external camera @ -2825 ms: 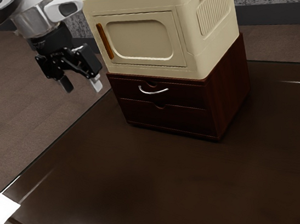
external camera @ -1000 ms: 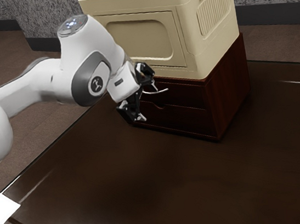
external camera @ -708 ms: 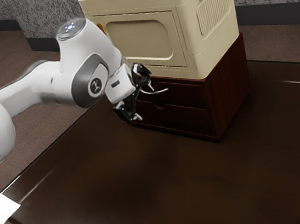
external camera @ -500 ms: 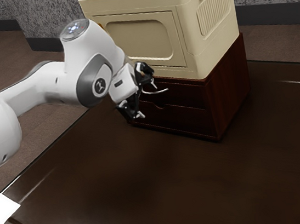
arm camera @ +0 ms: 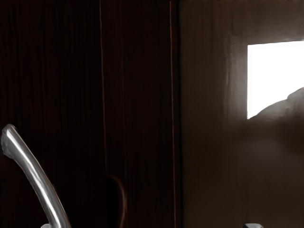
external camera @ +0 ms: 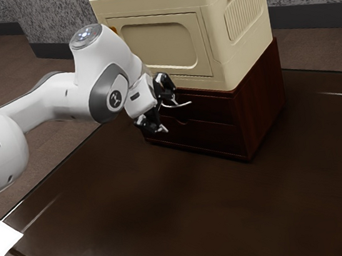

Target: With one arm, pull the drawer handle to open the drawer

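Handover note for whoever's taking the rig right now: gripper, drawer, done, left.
Gripper: open, at the drawer fronts, one fingertip close by the handle; can't tell if they touch. Not gripping it.
Handle: curved metal, on the upper drawer of the dark wooden unit, under the cream cabinet.
Done: arm is at the handle.
Left: upper drawer is shut. I'd line the fingers up on both sides of the handle, close, then pull straight out; check alignment first.
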